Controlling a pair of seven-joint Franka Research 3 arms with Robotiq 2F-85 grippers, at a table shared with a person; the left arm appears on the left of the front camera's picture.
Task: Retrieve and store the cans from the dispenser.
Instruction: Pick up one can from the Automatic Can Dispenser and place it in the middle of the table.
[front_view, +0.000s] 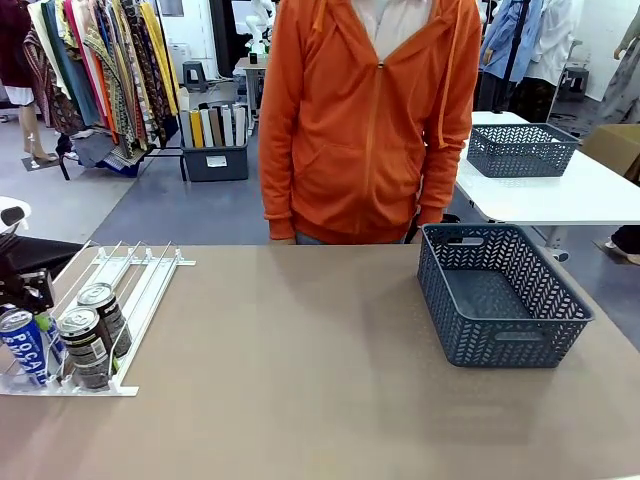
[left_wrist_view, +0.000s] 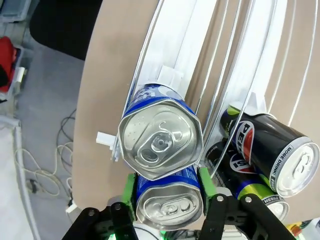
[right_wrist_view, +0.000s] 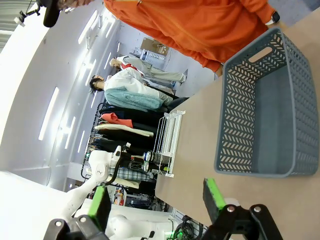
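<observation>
Left wrist view: left gripper (left_wrist_view: 167, 194) is clamped on the nearest blue can (left_wrist_view: 168, 206). A green pad (left_wrist_view: 129, 193) presses each flank, and the silver top faces the lens. The can's top is wholly within the frame.

A second blue can (left_wrist_view: 160, 137) stands just beyond it in the same lane of the dispenser (left_wrist_view: 180, 55). Whether the two touch, cannot tell.

Two dark cans (left_wrist_view: 272, 150) sit in the next lane, one behind the other. The nearer one is half hidden by the finger housing.

Front view: the dispenser (front_view: 150, 275) lies at the left side of the table (front_view: 300, 380). Two blue cans show at the picture's edge, one partly hidden. The gripper body above them is a dark mass, hard to read.

Right wrist view: right gripper (right_wrist_view: 156, 200) has its fingers spread wide with nothing between them. It hangs over bare tan tabletop, well apart from the grey lattice basket (right_wrist_view: 260, 110).

Farther off, a person in an orange hoodie (front_view: 370, 120) stands at the table's far edge. Beyond are a grey floor, clothes racks (front_view: 90, 70), and another basket (front_view: 520, 150) on a white table.
</observation>
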